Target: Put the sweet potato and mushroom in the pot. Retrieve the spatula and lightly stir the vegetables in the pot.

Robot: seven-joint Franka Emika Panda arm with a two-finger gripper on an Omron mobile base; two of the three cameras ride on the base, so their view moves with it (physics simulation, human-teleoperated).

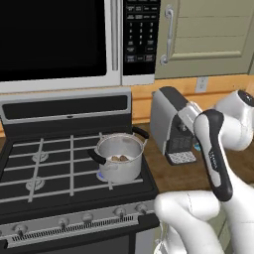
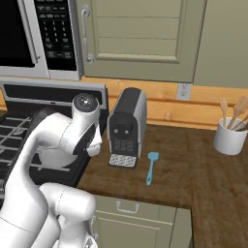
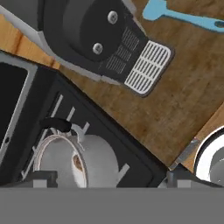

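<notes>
The stove (image 1: 54, 163) carries the pot (image 1: 119, 158) on its front right burner (brown vegetable pieces inside). The coffee machine (image 2: 127, 127) stands beside it. The spatula (image 2: 152, 167) lies on the counter (image 2: 193, 169), well apart from the gripper (image 3: 105, 177), whose jaws are spread, empty, above the stove's edge and the counter.

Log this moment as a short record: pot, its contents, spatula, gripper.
pot: on the stove's front right burner, upright
contents: brownish vegetable pieces lie inside
spatula: blue, flat on the wooden counter to the right of the coffee machine, untouched
gripper: open, holding nothing, above the stove's edge and the counter
stage: vegetables in; spatula not yet fetched
</notes>
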